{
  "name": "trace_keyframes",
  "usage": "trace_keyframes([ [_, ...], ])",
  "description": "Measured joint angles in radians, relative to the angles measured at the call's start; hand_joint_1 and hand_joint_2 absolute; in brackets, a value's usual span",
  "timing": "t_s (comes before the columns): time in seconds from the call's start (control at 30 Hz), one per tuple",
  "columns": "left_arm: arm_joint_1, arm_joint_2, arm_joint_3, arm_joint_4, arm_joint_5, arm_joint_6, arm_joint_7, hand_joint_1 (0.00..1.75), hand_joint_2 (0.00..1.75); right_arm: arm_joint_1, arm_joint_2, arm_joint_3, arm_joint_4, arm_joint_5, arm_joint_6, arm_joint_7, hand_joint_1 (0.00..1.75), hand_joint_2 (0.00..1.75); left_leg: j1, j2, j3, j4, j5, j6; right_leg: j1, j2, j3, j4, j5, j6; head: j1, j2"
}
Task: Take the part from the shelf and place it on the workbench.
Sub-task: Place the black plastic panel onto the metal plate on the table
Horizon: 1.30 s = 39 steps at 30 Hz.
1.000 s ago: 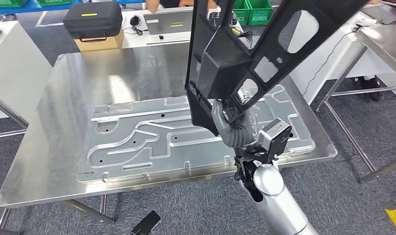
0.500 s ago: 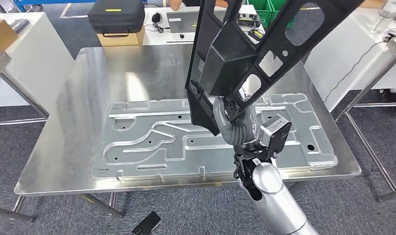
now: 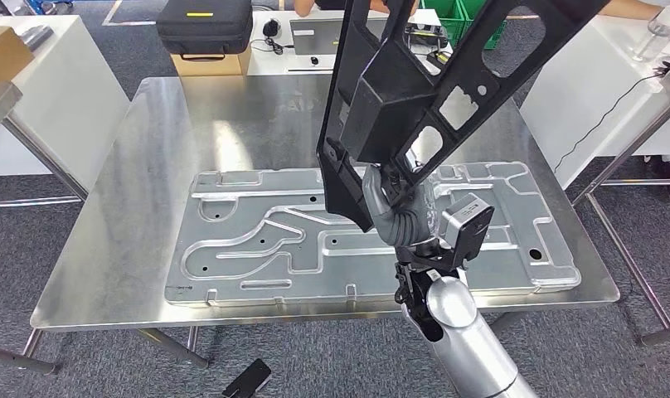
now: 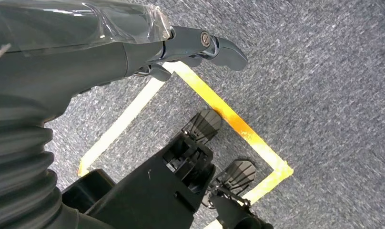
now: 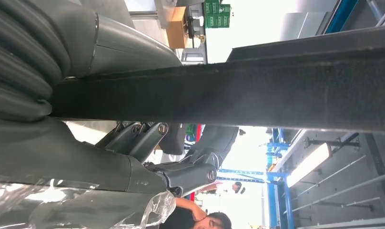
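We judged ourselves mid-carry: our right hand [image 3: 395, 206], fingers closed round the black part [image 3: 415, 91], held it above the surface [image 3: 149, 166], which the next move must lower it onto.

Grey carpet floor [image 3: 108, 365], yellow tape lines [image 4: 238, 126]; white tables [image 3: 58, 108] behind.

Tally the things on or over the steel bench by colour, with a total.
Black: 1, the part held over the bench by the right hand
Silver: 1, the plate lying on the bench
Total: 2
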Motion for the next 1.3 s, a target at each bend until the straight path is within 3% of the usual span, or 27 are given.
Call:
trace_keyframes([
  [0.7, 0.0, -0.002, 0.0, 0.0, 0.01, -0.003, -0.008, 0.0, 1.75, -0.003, -0.002, -0.001, 0.005, -0.01, -0.042, 0.011, 1.75, 1.75, 0.006, 0.001, 0.002, -0.006, 0.003, -0.003, 0.006, 0.0, -0.003, 0.001, 0.0, 0.0, 0.0, 0.0],
  [0.87, -0.001, -0.009, 0.0, 0.0, 0.016, -0.007, -0.009, 0.0, 1.75, -0.056, -0.02, -0.022, 0.054, 0.014, -0.108, 0.057, 1.75, 1.75, 0.006, 0.001, 0.002, -0.006, 0.003, -0.003, 0.006, 0.0, -0.002, 0.001, 0.0, 0.0, 0.0, 0.0],
  [1.3, -0.005, -0.015, 0.0, 0.0, 0.016, -0.009, -0.009, 0.0, 1.75, -0.138, -0.063, -0.07, 0.201, 0.018, -0.133, 0.086, 1.75, 1.75, 0.006, 0.001, 0.002, -0.007, 0.004, -0.003, 0.006, 0.0, -0.003, 0.002, 0.0, -0.001, 0.0, 0.0],
])
